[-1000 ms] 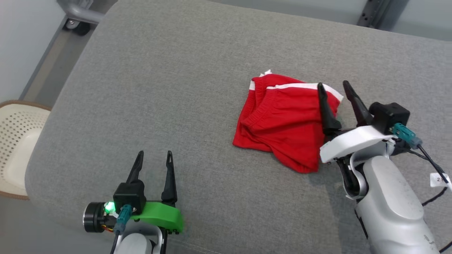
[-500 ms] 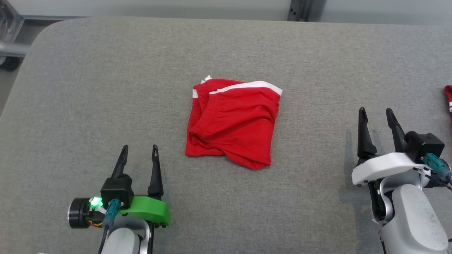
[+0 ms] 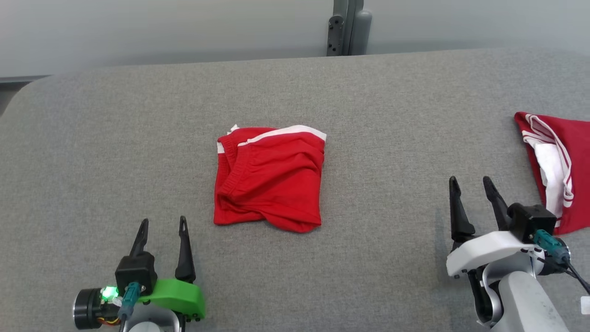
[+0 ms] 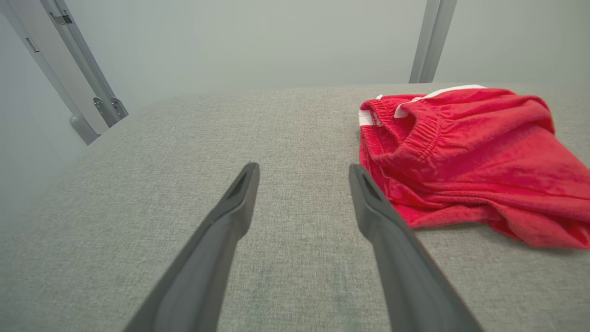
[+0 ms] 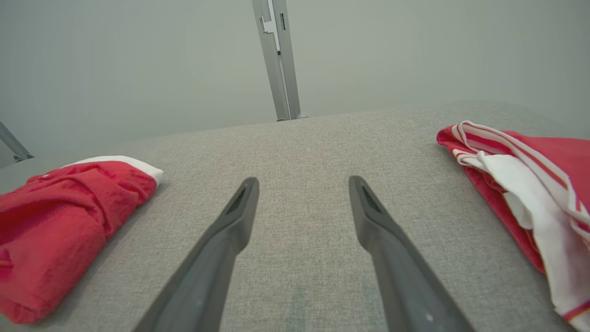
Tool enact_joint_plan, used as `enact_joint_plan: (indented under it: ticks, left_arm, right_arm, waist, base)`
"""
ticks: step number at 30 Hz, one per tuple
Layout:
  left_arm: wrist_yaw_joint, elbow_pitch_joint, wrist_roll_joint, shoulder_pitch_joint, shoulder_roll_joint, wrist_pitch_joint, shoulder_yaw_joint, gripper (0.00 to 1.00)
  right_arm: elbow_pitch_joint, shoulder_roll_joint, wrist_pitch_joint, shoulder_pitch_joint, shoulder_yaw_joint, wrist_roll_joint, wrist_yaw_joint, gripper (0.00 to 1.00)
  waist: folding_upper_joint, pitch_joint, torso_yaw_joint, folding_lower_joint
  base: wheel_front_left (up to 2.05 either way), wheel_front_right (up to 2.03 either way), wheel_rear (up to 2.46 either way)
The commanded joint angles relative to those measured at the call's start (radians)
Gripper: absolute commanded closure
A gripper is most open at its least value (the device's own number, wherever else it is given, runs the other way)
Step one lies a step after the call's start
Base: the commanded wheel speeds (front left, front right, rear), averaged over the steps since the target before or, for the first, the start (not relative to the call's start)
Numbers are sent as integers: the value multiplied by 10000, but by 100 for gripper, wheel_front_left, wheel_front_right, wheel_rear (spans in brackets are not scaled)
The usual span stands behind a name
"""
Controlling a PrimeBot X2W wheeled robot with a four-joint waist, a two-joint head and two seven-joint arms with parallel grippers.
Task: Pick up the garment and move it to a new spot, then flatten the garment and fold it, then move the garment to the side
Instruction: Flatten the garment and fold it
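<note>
On the head camera my left fingers (image 3: 184, 249) sit at about seven o'clock from the red shorts (image 3: 269, 180), tips pointing to twelve. They are spread wide with bare grey fabric between them; they hold nothing and touch no cloth. The shorts lie near the middle of the padded grey bench (image 3: 392, 138), folded into a rough square. The gathered waistband runs down the nine o'clock side, a white band runs along the twelve o'clock edge, and the six o'clock edge is rumpled. On the left wrist camera the shorts show at two o'clock, near the fingertips. Past the far edge of the bench, at twelve o'clock, a grey metal post (image 3: 348, 27) stands against a pale wall. My right fingers (image 3: 456, 207) are at about four o'clock from the shorts and well apart from them, also spread wide and empty, tips pointing to twelve. At roughly two o'clock from those fingers a second garment (image 3: 557, 170) lies on the bench, red with white striped trim, cut off by the picture's edge and touching neither finger.
</note>
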Motion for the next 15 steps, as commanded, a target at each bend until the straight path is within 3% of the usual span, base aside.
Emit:
enact_joint_plan:
  ticks: [1,15]
  left_arm:
    - [-47,35,86,193,32,7,96,0]
    - [-219,-29,188,765,30,7,464,0]
  right_arm:
    - [48,-8,-3,187,103,53,-2,0]
    - [76,-9,-3,598,585,325,-2,0]
  waist:
    - [-1,-414,-242,0]
    - [-1,-897,-203,0]
  base:
    - [0,0,0]
    - [0,0,0]
